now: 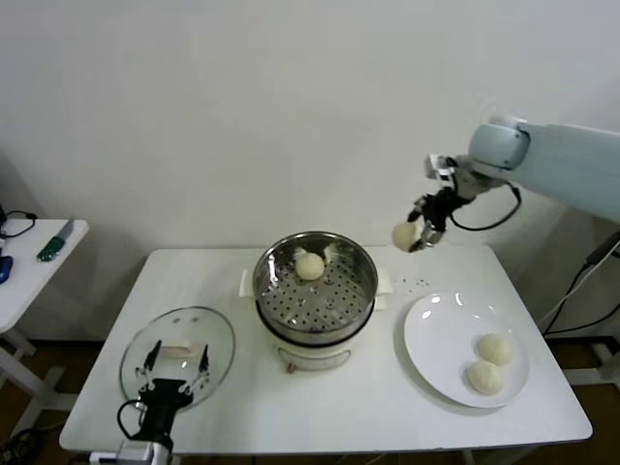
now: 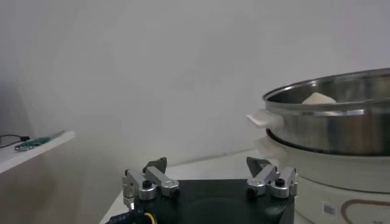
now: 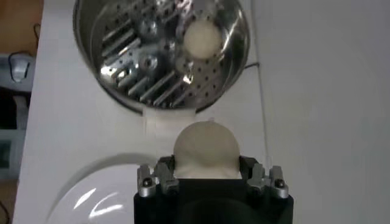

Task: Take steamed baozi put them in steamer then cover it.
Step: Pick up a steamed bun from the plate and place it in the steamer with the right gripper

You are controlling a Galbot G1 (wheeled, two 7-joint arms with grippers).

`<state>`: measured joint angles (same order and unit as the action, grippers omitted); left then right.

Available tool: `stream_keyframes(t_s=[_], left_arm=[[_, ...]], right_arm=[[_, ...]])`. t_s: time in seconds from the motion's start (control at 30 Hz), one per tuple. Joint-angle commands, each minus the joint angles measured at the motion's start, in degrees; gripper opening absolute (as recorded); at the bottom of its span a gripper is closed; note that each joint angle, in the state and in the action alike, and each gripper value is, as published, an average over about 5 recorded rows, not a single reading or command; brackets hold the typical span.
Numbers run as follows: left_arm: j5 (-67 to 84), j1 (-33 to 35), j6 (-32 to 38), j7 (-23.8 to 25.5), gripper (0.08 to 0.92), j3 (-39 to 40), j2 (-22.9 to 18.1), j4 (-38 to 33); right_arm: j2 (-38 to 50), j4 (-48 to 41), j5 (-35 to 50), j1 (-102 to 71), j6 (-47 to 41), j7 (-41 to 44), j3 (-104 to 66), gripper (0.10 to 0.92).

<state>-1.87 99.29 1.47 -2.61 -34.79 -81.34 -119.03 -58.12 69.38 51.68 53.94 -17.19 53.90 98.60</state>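
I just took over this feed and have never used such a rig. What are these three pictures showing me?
It is a two-armed robot at a white table. One picture looks down from its head; the other two look out from each wrist. The right hand is shut on a baozi in the air beside the steamer, which already holds one bun. Two more buns lie on the plate. The left hand is open, well above the glass cover.
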Motion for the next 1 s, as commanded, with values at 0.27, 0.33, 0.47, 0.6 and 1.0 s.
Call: stream_keyframes(t_s=[0.27,0.33,0.47,0.6,1.0], left_arm=[[0.03,0.52,-0.23,0.03,0.823,0.57,1.13,-1.07],[0.01,0.4,-0.27,0.05,0.823,0.58,1.17,-1.1],[0.22,0.41,-0.17,0.04,0.823,0.33,1.75,-0.81],[0.53,0.36,-0.18,0.06,0.823,0.01,2.26,-0.67],[1.44,0.04,-0.09,0.14,0.823,-0.64,2.57,0.03]], right_arm=[[-24.05,-7.21,8.63,-8.37,-2.69,-5.17,-2.19,0.679],[-25.19,-7.59,8.46,-9.57,-2.72,-5.21,-1.9,0.679],[-26.64,-7.99,7.71,-11.52,-2.62,-5.13,-1.27,0.679],[-27.81,-8.82,6.89,-13.43,-2.57,-5.09,-1.05,0.679],[-29.41,-11.74,5.03,-16.1,-2.13,-4.53,0.15,0.684]])
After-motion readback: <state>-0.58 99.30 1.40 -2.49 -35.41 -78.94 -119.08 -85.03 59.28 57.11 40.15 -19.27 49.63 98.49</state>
